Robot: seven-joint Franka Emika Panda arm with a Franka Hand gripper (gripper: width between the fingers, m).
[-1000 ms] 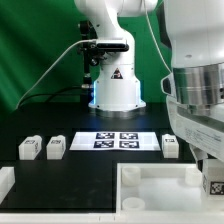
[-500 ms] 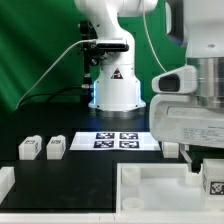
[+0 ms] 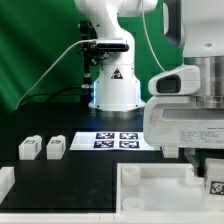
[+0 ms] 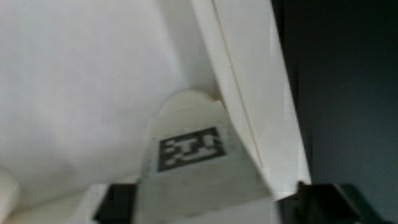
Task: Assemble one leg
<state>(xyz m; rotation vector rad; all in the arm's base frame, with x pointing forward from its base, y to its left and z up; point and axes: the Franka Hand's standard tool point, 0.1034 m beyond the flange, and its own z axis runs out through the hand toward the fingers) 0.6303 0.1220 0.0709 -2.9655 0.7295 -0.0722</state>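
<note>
My gripper [image 3: 212,172] hangs at the exterior view's right, over the large white tray-like piece [image 3: 150,182]. It is closing on a leg [image 3: 214,186], a small white block whose tag faces the camera. In the wrist view the same leg [image 4: 196,150] runs between my two dark fingers [image 4: 118,203], with its rounded end against the white piece's corner wall [image 4: 240,70]. Two more legs [image 3: 28,148] [image 3: 56,146] stand on the black table at the exterior view's left.
The marker board [image 3: 115,140] lies flat in the middle, in front of the robot base [image 3: 115,90]. A white part [image 3: 5,181] shows at the lower left edge. The arm's bulky wrist [image 3: 190,115] hides the table's right side.
The arm's wrist has risen slightly and now covers part of the leg that stood to the right of the marker board. The leg between the fingers has stayed at almost the same spot.
</note>
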